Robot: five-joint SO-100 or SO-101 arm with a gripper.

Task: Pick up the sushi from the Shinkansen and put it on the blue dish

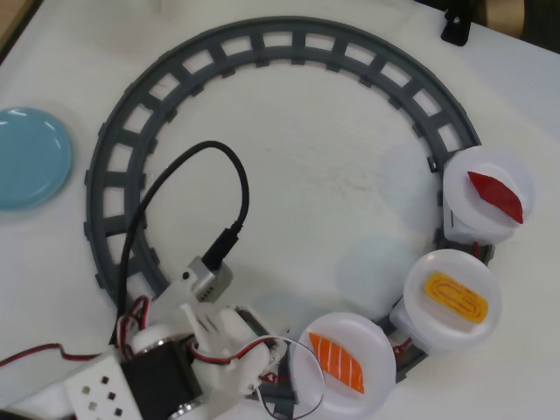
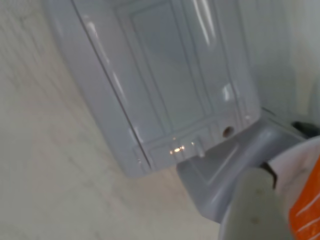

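Three round white plates ride the white toy train [image 1: 464, 229] on the grey circular track [image 1: 131, 157]; the orange striped salmon sushi [image 1: 337, 362] lies on the nearest. Beside it, the claw [image 1: 289, 381] looks released, seemingly approaching. Light blue round dish [image 1: 31, 157] waits well apart.

I seem to work at a hobbyist's tabletop setup, more a home or maker's bench than a kitchen. The white surface [image 1: 332, 175] carries a grey toy track [image 1: 131, 149] curving from 7 o'clock over the top to 3 o'clock, with toy food on white plates [image 1: 487, 192] at 3 to 5 o'clock. My arm's printed white parts, bare red wires [image 1: 35, 354] and a loose black cable [image 1: 232, 175] lie at 7 o'clock.
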